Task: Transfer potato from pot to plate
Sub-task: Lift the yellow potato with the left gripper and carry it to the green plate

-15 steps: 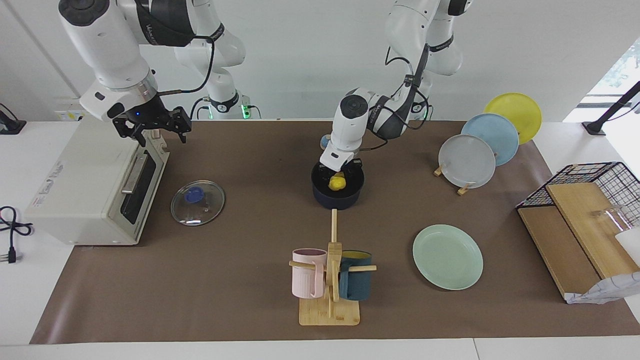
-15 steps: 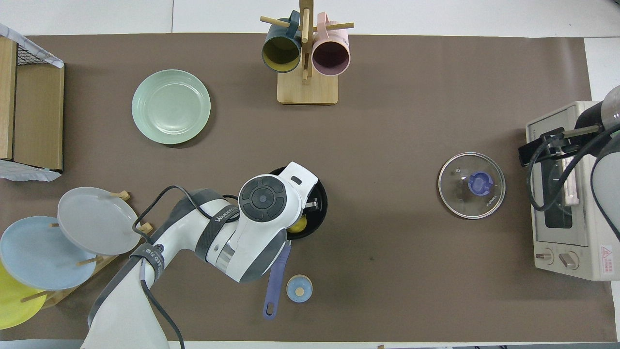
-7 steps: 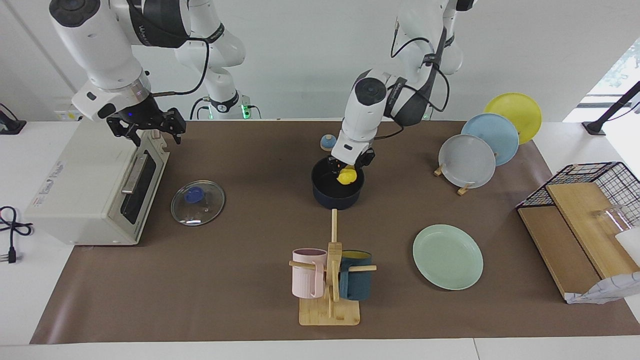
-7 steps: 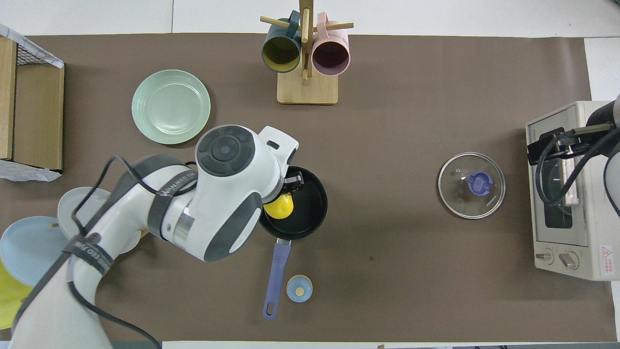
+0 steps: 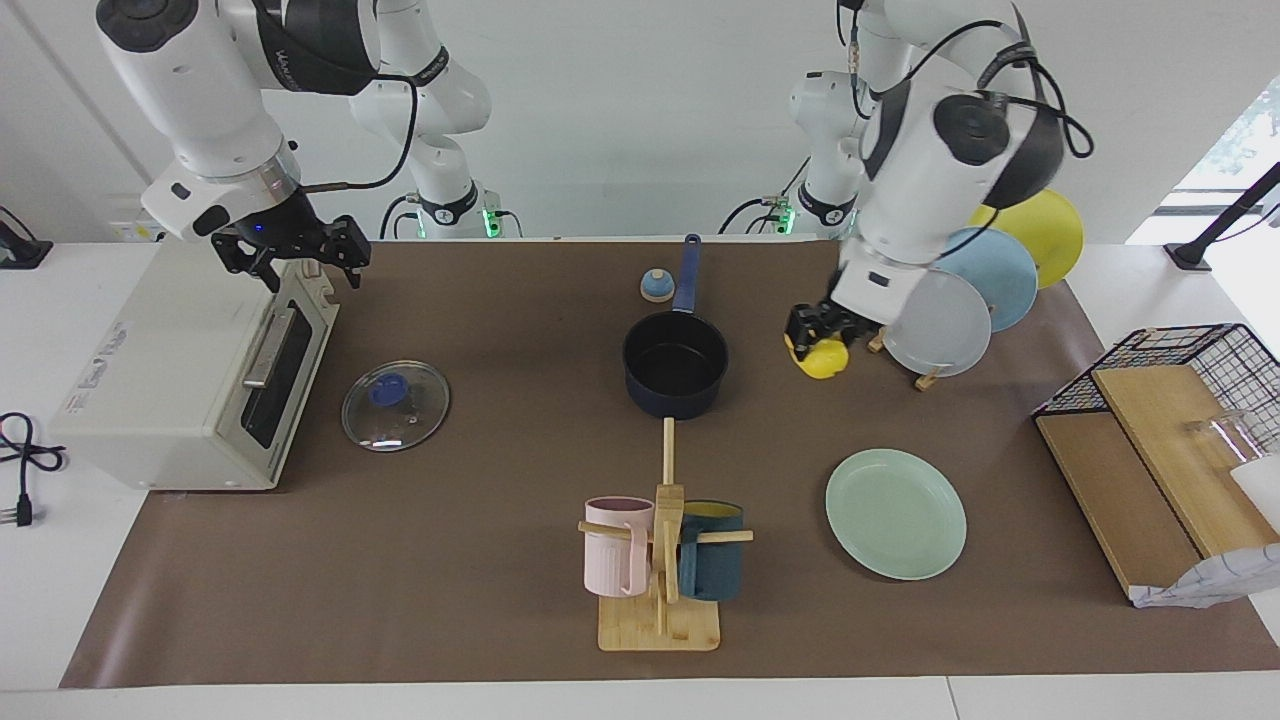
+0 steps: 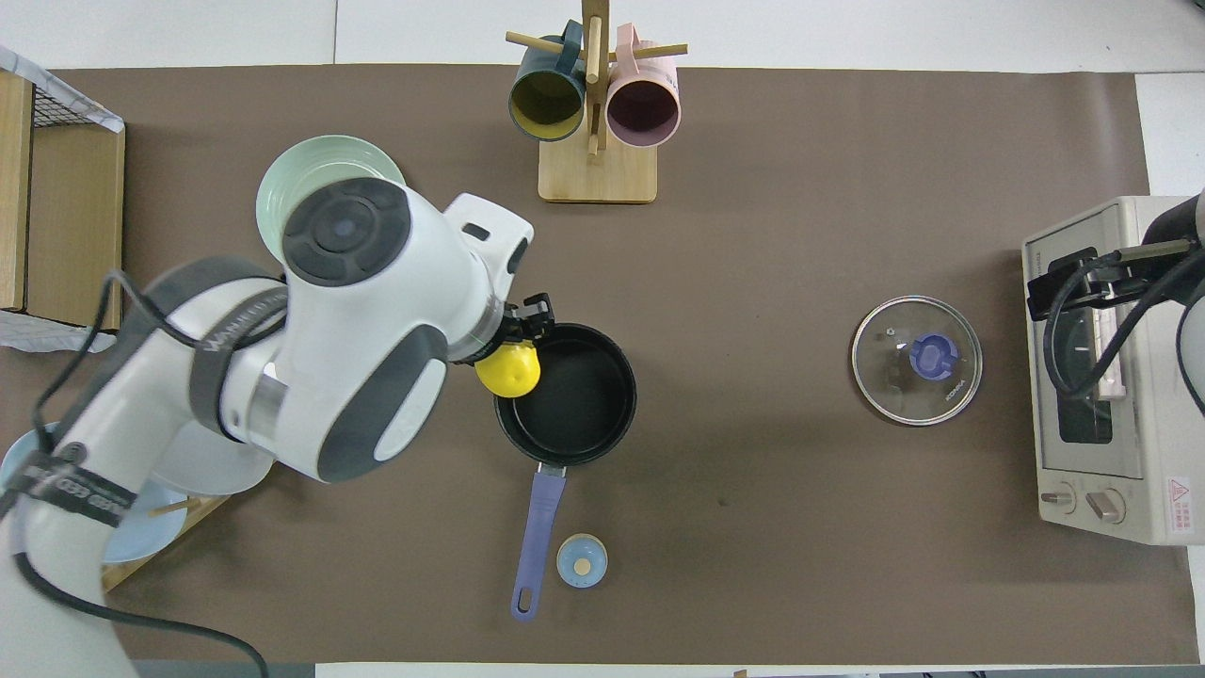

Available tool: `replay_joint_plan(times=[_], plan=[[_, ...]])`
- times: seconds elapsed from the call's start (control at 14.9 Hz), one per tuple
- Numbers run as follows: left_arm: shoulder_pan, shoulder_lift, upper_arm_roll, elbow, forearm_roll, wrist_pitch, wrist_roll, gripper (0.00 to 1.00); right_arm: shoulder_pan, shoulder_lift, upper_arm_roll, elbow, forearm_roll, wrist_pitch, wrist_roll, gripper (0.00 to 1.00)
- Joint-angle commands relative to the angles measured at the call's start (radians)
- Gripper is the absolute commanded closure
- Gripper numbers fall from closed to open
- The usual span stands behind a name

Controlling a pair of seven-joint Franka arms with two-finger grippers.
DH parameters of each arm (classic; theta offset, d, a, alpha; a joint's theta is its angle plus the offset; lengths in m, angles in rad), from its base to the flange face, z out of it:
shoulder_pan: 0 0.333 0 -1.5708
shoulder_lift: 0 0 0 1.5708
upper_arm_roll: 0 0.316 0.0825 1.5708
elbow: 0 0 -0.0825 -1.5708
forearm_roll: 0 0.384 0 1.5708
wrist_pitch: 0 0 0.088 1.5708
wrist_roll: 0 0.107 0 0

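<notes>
Since the earlier frame, the left gripper (image 5: 818, 338) is carrying the potato (image 5: 824, 358) clear of the pot (image 5: 675, 366), clamping it between closed fingers above the bench (image 5: 500, 320). Below it and toward the bench edge is lying the plate (image 5: 895, 513). Right gripper (image 5: 290, 250) is waiting, fingers spread, over the toaster oven (image 5: 180, 370).

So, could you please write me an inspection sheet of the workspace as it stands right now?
Surface: brown mat covering a white table.
Job's things: potato in the air, out of the empty pot; plate bare.
Clutter: glass lid, mug rack, toaster oven, rack of plates, small blue knob, wire basket with boards.
Claws: left claw shut on the potato, over the mat between pot and plate rack; right claw open above the toaster oven, waiting.
Cables: black cord beside the oven.
Surroundings: white wall.
</notes>
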Motion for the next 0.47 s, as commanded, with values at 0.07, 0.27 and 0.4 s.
replay_joint_plan(times=[0.07, 0.27, 0.4], plan=[[0.124, 0.187, -0.011, 0.147, -0.013, 0.043, 0.206, 1.0, -0.019, -0.011, 0.001, -0.003, 0.016, 0.008, 0.021, 0.0], [0.145, 0.282, -0.012, 0.143, 0.016, 0.162, 0.26, 1.0, -0.014, -0.014, 0.003, -0.001, 0.014, 0.008, 0.027, 0.0], [0.132, 0.308, -0.012, 0.114, 0.039, 0.219, 0.271, 1.0, -0.016, -0.014, 0.001, -0.003, 0.014, 0.008, 0.033, 0.0]])
